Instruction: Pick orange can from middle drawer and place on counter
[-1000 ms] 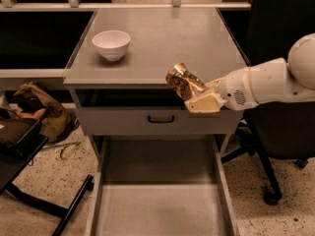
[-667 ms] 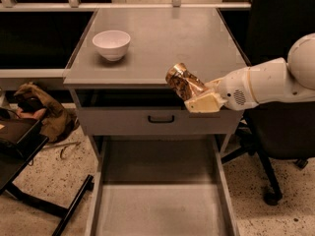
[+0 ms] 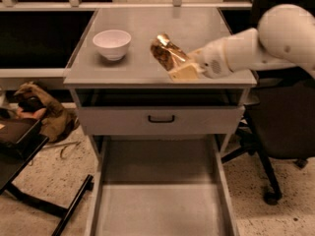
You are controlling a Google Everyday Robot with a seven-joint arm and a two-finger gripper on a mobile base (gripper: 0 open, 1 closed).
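Note:
The orange can (image 3: 164, 51) is shiny orange-brown and gold, tilted, held over the front right part of the grey counter (image 3: 147, 28). My gripper (image 3: 178, 67) reaches in from the right on a white arm and is shut on the can, just above the counter's front edge. The middle drawer (image 3: 157, 195) is pulled out below, wide and shallow, its flat grey floor bare.
A white bowl (image 3: 112, 44) stands on the counter's left. A grey drawer front with a black handle (image 3: 161, 119) sits under the counter. A black office chair (image 3: 280, 132) is to the right. A brown bag (image 3: 37, 109) and dark frame (image 3: 29, 181) lie left.
My gripper with the orange can has risen from beside the drawer front to over the counter's front right part. The camera view has not shifted.

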